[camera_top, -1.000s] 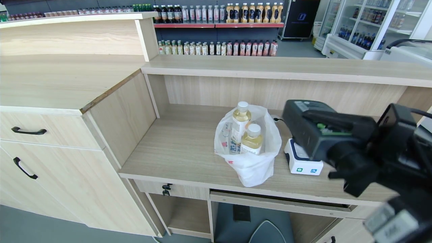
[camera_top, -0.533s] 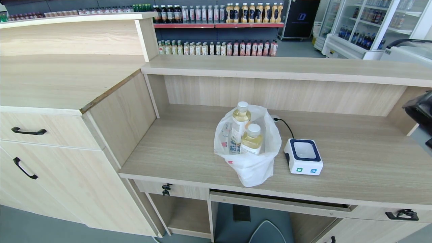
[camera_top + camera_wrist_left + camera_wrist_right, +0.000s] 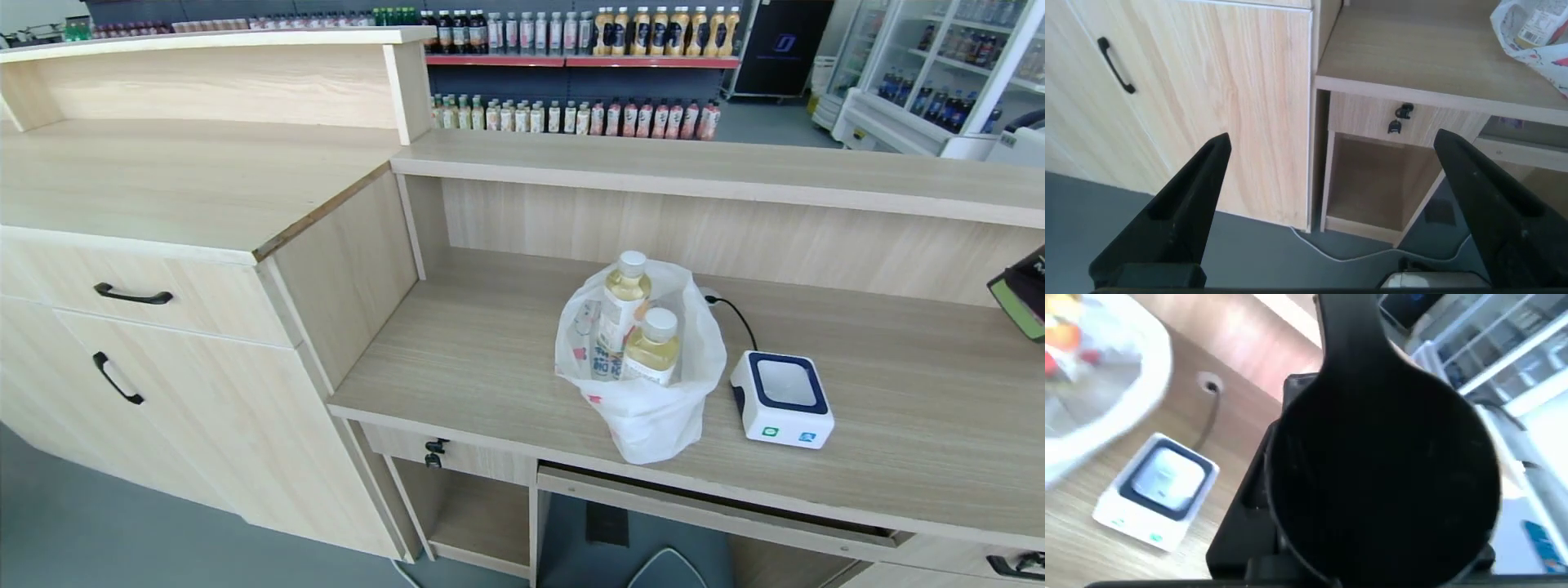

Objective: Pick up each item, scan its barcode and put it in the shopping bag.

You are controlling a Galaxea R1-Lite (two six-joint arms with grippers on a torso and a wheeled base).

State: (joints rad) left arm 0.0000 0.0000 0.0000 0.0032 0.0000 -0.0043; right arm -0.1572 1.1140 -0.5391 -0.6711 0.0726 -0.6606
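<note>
Far left: cabinet (image 3: 204, 392) with black handles (image 3: 132, 294). Left end effector (image 3: 1331, 216) hangs low in front of it, over the grey floor (image 3: 1086, 212). Its fingers (image 3: 1176, 229) are spread wide with nothing between them. It faces the cabinet door and the open cubby (image 3: 1372, 184) under the counter (image 3: 490, 359). There's a small lock (image 3: 1398, 122) on the drawer front above the cubby.

Bag (image 3: 645, 416) stands on the counter near the front edge, mouth open upward. Thin white plastic. Two bottles stand upright inside, side by side: tall bottle (image 3: 620, 314) toward the back left, short bottle (image 3: 653, 347) toward the front right. Both have white caps and yellowish liquid. A corner of the bag also shows in the left wrist view.

Scanner (image 3: 782, 398) sits on the counter just right of the bag, window facing up. Can't tell if the bag touches it. Black cable (image 3: 741, 318) runs from behind the scanner toward the back of the counter, close past the bag.

Right arm (image 3: 1020, 292) sits at the far right edge above the counter, well apart from the scanner. Right end effector (image 3: 1380, 457) is a dark mass close to the lens, partly closed around something it's holding. Scanner and a blurred bag edge show past it.

Behind the counter: shelves (image 3: 571, 61) of bottled drinks, with a glass cooler (image 3: 922, 73) to the right.
</note>
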